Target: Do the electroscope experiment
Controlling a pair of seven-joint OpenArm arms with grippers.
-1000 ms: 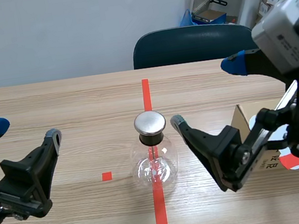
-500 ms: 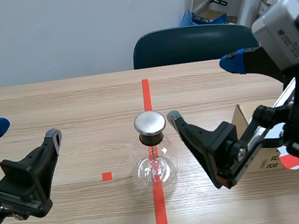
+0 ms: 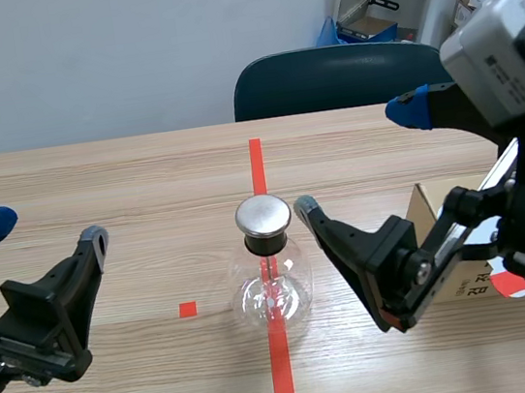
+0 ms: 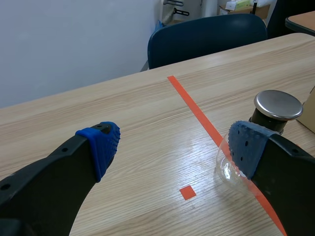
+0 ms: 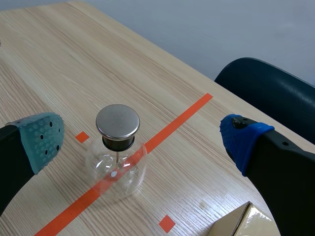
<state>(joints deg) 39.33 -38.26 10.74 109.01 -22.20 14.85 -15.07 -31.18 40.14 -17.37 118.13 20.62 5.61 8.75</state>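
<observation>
The electroscope (image 3: 271, 271) is a round clear glass flask with a black neck and a flat metal cap; it stands upright on the red tape line at the table's middle. In the right wrist view the electroscope (image 5: 117, 152) stands ahead of my right gripper (image 5: 142, 137), between the lines of its wide-open fingers, untouched. My right gripper (image 3: 360, 158) hangs just right of the flask. My left gripper (image 3: 42, 227) is open at the table's left, holding nothing. From the left wrist, the electroscope (image 4: 268, 128) shows beyond my left gripper's (image 4: 174, 142) one finger.
A small cardboard box (image 3: 445, 244) with a white and red label lies at the right, partly behind my right arm. A dark blue chair (image 3: 334, 77) stands at the table's far edge. Red tape squares (image 3: 187, 310) mark the wood.
My right gripper has hardly moved, its lower finger still close to the flask. The left arm and the electroscope have not moved.
</observation>
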